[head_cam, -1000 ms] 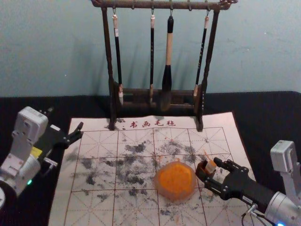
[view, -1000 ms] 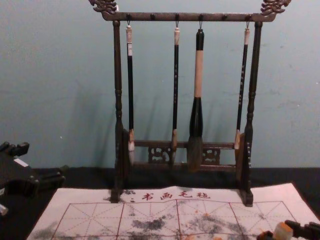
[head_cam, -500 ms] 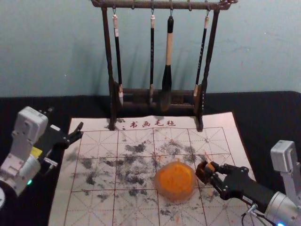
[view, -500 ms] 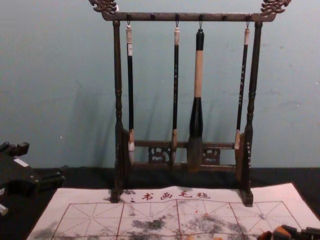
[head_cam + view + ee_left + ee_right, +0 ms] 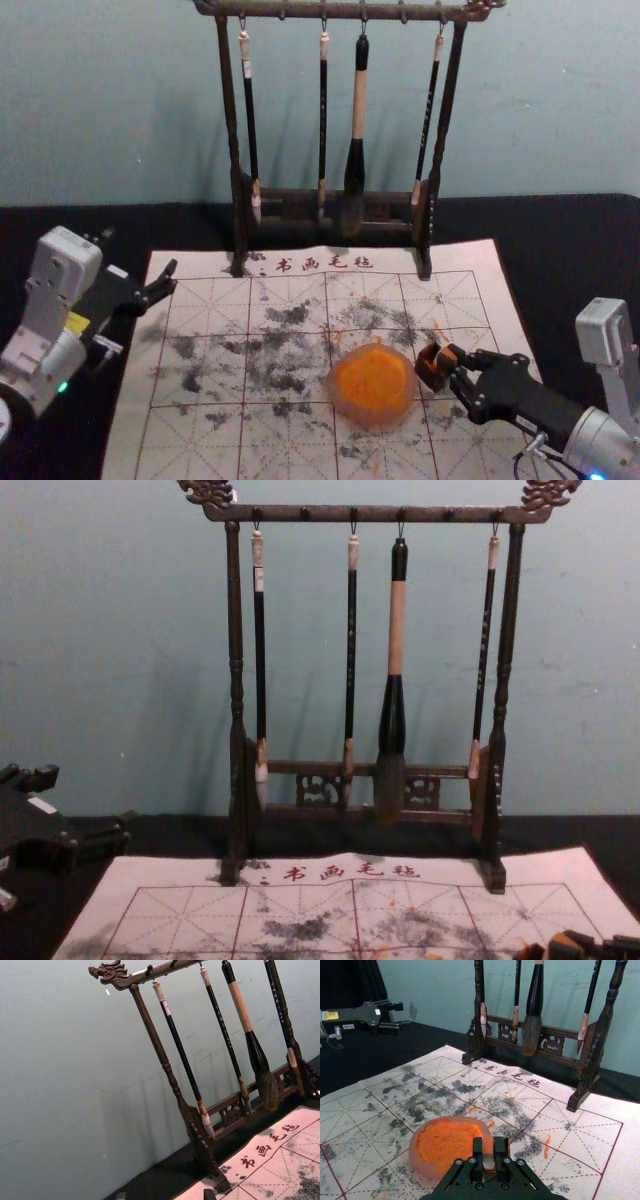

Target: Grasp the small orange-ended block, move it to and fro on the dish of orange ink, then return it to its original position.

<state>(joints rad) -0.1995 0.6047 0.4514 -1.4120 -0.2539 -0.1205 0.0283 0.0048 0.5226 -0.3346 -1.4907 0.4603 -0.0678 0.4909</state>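
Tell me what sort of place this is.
Probably a Chinese calligraphy or painting corner: brushes hang from a carved dark rack, a gridded felt mat carries Chinese characters and black smudges, and a dish of orange ink sits on it.

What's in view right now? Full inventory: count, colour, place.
Ink dish: 1, translucent rim, orange ink, on the mat
Block: 1, orange and white, beside the dish
Holder: 1, brown, between dish and right gripper
Calligraphy mat: 1, white, red grid, dark smudges, on the table
Brush rack: 1, dark brown, far side
Slim brushes: 3, black handles, hanging
Thick brush: 1, black and tan, hanging
Tablecloth: 1, black, under the mat
Left gripper: 1, black, left side, jaws open
Right gripper: 1, black, jaws closed on block
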